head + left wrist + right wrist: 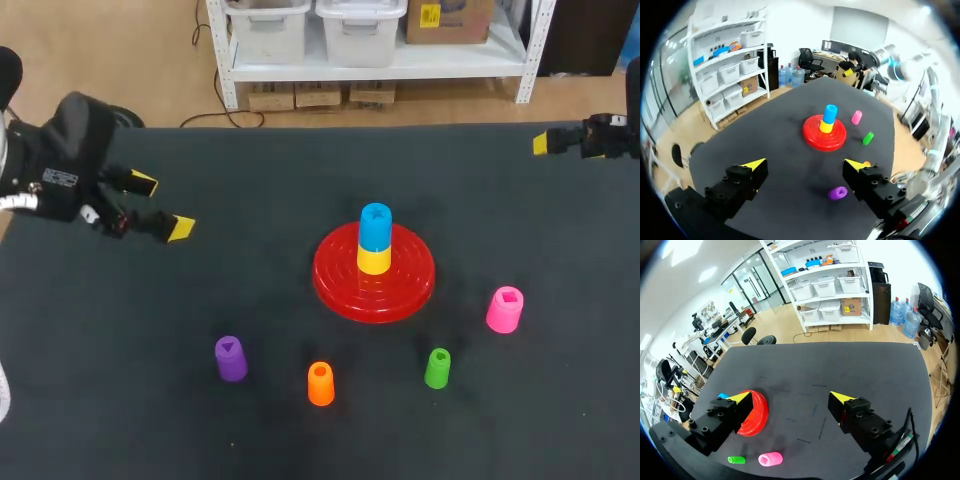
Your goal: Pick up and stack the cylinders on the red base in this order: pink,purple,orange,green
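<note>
- head view: the black counter carries all the pieces.
- left arm hangs over the counter's left edge; the left jaws stand wide apart with nothing between them.
- right arm sits at the far right corner; the right wrist view shows the right jaws apart and empty.
- red base lies near the counter's middle, with a yellow cylinder at its centre and a blue cylinder stacked on that.
- pink cylinder stands upright near the base, on its right and apart from it.
- purple cylinder stands toward the near edge, left of the base.
- orange cylinder stands between the purple and the green, nearest the near edge.
- green cylinder stands between the orange and the pink, near the base.
</note>
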You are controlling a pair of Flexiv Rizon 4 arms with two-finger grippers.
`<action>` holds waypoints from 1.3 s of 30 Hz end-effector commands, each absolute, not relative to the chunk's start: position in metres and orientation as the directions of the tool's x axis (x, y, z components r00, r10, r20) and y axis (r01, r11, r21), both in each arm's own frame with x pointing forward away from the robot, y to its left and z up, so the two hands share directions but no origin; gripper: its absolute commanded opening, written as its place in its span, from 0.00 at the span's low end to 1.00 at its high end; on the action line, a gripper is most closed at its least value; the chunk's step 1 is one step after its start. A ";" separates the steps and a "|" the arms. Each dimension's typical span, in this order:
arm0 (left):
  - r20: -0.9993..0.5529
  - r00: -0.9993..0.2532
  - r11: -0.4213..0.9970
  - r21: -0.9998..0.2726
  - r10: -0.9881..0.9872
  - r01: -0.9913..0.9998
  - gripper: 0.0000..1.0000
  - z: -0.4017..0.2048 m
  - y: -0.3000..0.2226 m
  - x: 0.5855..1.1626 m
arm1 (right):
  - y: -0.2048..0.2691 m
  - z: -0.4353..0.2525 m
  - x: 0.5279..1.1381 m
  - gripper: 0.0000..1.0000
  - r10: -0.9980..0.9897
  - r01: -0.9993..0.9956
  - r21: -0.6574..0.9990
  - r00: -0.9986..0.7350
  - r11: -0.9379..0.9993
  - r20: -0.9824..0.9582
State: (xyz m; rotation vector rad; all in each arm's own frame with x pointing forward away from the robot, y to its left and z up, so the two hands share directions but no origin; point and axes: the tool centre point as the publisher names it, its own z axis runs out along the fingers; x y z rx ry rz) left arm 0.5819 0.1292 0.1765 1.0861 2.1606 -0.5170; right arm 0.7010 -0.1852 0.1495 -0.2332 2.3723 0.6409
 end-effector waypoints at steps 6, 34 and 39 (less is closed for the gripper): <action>-0.732 -0.158 0.311 0.077 0.663 0.947 1.00 0.148 0.157 0.583 | -0.185 0.150 0.701 1.00 0.000 -0.324 0.386 -0.766 0.864 -0.643; -0.784 0.089 -0.071 0.057 0.615 0.996 1.00 0.135 0.152 0.561 | -0.185 0.150 0.701 1.00 0.000 -0.324 0.386 -0.766 0.864 -0.643; -0.775 0.074 -0.059 0.047 0.627 0.997 1.00 0.131 0.153 0.560 | -0.185 0.150 0.701 1.00 0.000 -0.324 0.386 -0.766 0.864 -0.643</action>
